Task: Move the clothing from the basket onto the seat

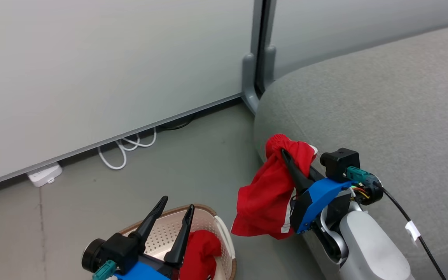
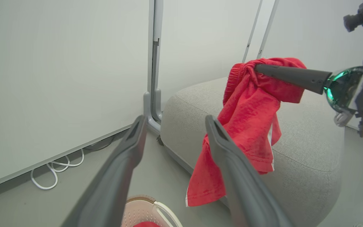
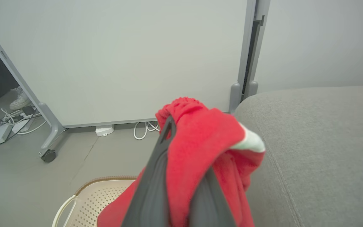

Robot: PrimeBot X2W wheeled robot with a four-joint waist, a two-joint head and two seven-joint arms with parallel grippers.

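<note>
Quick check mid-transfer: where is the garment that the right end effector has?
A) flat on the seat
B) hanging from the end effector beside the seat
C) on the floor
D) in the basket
B: the red garment hangs pinched in the right end effector, beside the corner of the seat.

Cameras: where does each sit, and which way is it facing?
Head view: on the head, looking down at the cream perforated plastic basket and light grey fabric seat; open left gripper, right gripper shut on the bright red soft garment.
Left wrist view: along its own fingers toward the seat; the right gripper shows at right.
Right wrist view: along its fingers, over the basket, toward the white wall panel.
All three share garment, basket, seat.
</note>
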